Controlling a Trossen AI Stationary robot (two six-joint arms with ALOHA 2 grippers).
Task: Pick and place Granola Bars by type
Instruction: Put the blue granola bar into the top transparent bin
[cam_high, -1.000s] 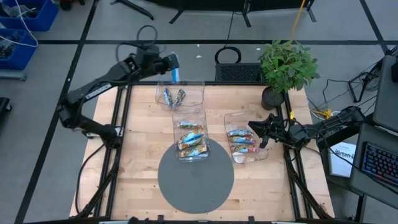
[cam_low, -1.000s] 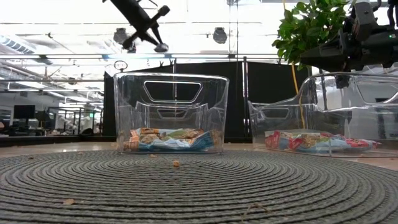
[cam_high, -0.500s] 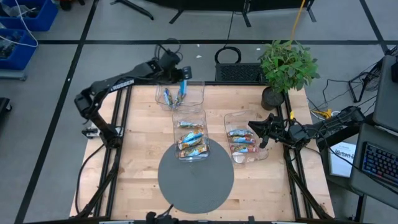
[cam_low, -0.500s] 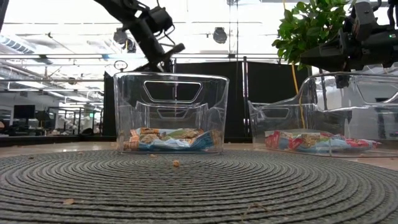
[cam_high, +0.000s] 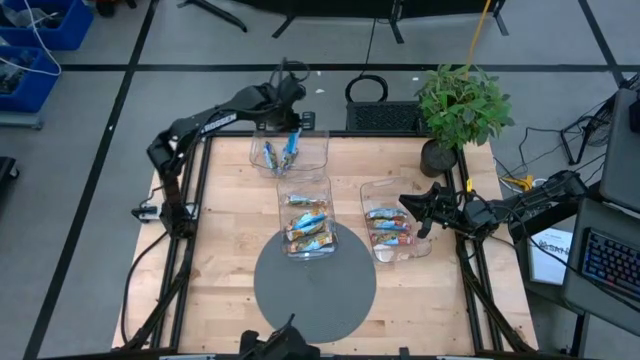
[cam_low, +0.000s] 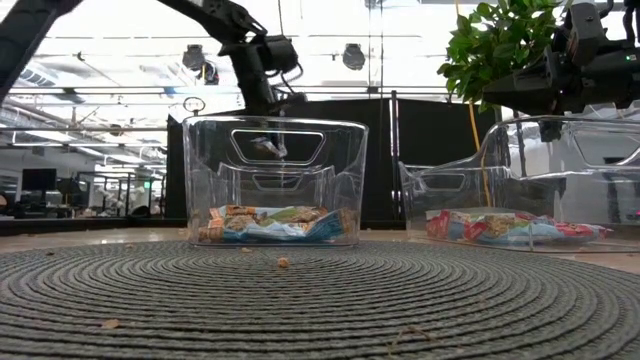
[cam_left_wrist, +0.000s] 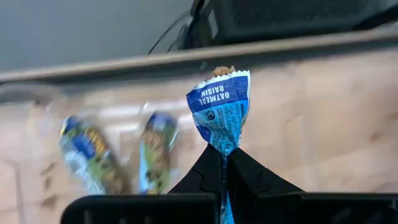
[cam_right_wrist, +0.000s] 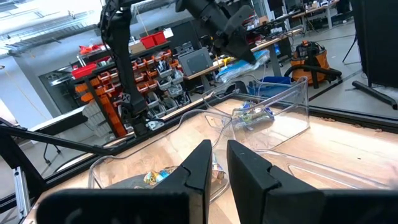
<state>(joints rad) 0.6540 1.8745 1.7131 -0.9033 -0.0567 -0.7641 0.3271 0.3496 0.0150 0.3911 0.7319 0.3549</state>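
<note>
Now left hand (cam_left_wrist: 223, 152) grips blue bar (cam_left_wrist: 221, 115) over far bin (cam_high: 318, 140)

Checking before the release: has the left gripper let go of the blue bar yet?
No, the left gripper is shut on the blue bar, pinching its wrapper end.

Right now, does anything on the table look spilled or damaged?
Yes. Small crumbs lie scattered on the round mat. The blue bar pinched in the left gripper looks torn open at its top, with granola showing.
</note>
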